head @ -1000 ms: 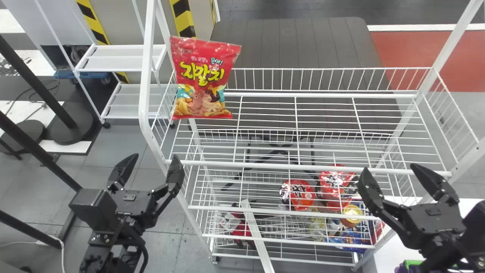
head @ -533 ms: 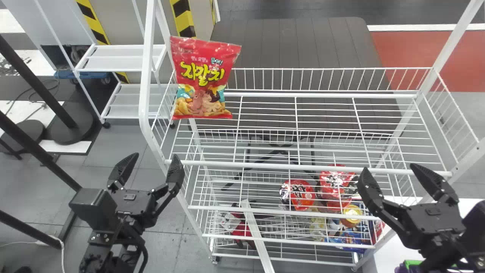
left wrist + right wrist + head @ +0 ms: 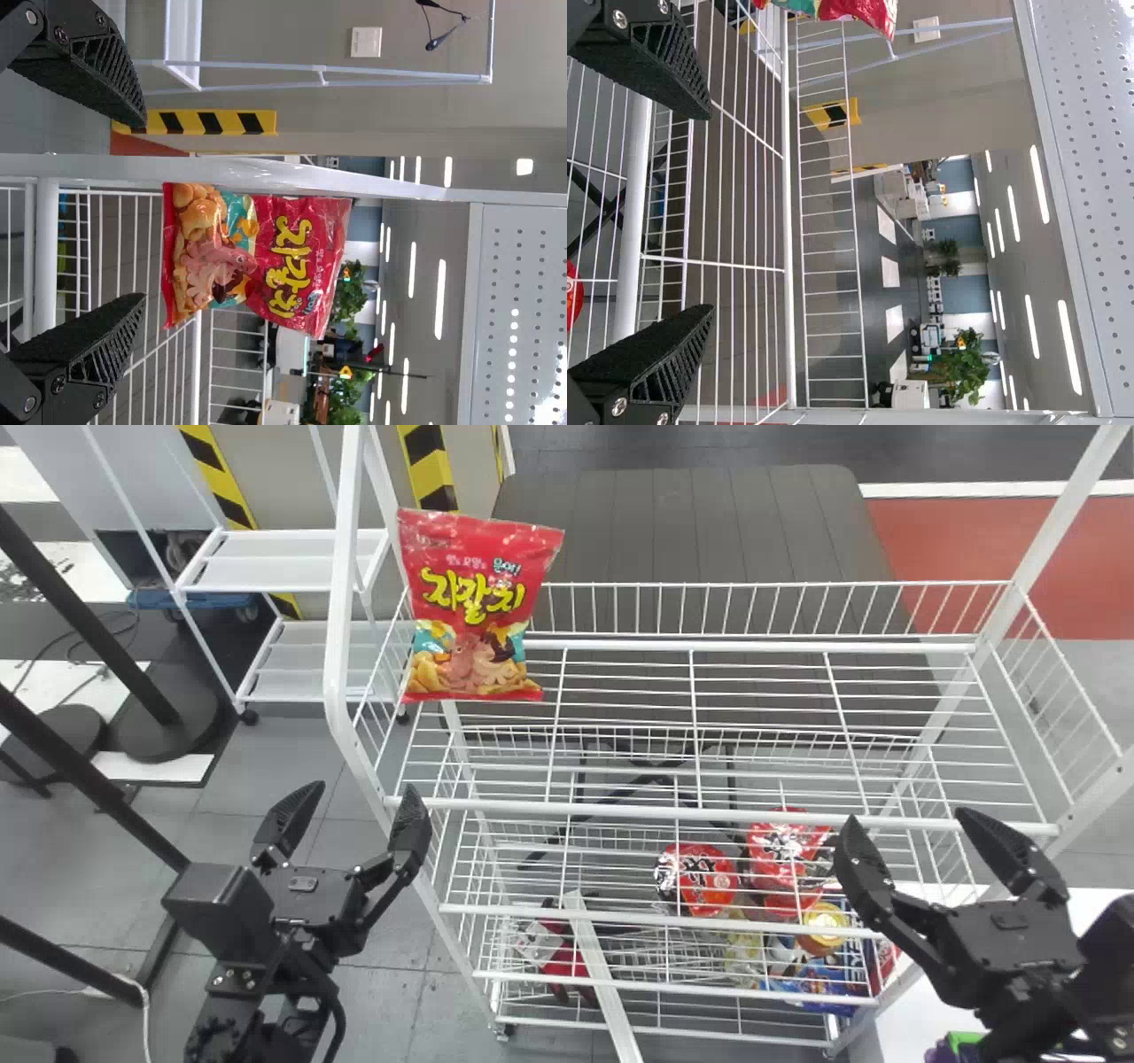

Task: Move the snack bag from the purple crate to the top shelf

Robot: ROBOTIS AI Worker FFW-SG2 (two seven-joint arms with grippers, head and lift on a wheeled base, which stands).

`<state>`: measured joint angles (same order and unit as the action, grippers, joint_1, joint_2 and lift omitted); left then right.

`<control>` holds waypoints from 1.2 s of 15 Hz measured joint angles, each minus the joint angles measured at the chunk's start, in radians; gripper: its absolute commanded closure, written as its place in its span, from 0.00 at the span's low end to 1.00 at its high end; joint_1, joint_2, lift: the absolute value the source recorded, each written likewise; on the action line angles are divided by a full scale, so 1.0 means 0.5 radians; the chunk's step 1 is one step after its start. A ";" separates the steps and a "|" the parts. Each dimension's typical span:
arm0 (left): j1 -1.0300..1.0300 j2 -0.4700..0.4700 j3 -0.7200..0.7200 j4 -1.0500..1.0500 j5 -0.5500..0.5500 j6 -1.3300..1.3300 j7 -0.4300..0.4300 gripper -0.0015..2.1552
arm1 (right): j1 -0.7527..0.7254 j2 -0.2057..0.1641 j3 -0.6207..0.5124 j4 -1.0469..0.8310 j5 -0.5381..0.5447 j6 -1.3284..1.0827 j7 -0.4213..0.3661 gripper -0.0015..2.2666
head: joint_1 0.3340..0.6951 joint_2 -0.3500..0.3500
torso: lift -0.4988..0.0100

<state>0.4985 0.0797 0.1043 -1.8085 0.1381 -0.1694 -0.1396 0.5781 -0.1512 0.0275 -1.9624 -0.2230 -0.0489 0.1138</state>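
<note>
White wire rack [image 3: 343, 593] stands in front of the robot, top shelf [image 3: 638, 810] above the lower ones. Left gripper [image 3: 354, 787] by the rack's front left post, fingers spread apart. Right gripper [image 3: 907, 816] near the rack's front right end, fingers also apart. Snack bag [image 3: 474, 607] sits upright on the top shelf at its left end, print facing the robot. Round red pack [image 3: 704, 881] lower in the rack, right of middle.

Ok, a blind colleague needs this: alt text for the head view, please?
A red snack bag stands at the left end of a white wire rack's top shelf. The robot's left hand and right hand, both open and empty, are before it; red packages sit lower down.
</note>
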 measured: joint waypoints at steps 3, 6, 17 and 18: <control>0.000 0.000 0.000 0.000 0.000 0.000 0.000 0.06 | 0.000 0.001 0.009 -0.002 -0.020 0.022 -0.014 0.01 | 1.00 0.64 | 0.93; 0.000 0.000 0.000 0.003 0.000 0.002 -0.007 0.06 | 0.004 0.001 0.009 -0.005 -0.015 0.023 -0.014 0.01 | 1.00 0.63 | 0.90; -0.004 0.003 0.000 0.027 0.000 0.000 -0.028 0.06 | 0.022 0.002 0.009 0.004 0.001 0.004 -0.044 0.01 | 1.00 0.63 | 0.82; -0.005 0.003 0.000 0.029 0.000 0.000 -0.028 0.06 | 0.022 0.002 0.009 0.004 0.001 0.004 -0.044 0.01 | 1.00 0.63 | 0.81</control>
<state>0.4961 0.0813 0.1043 -1.7939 0.1380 -0.1694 -0.1535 0.5890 -0.1503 0.0322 -1.9604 -0.2223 -0.0467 0.0920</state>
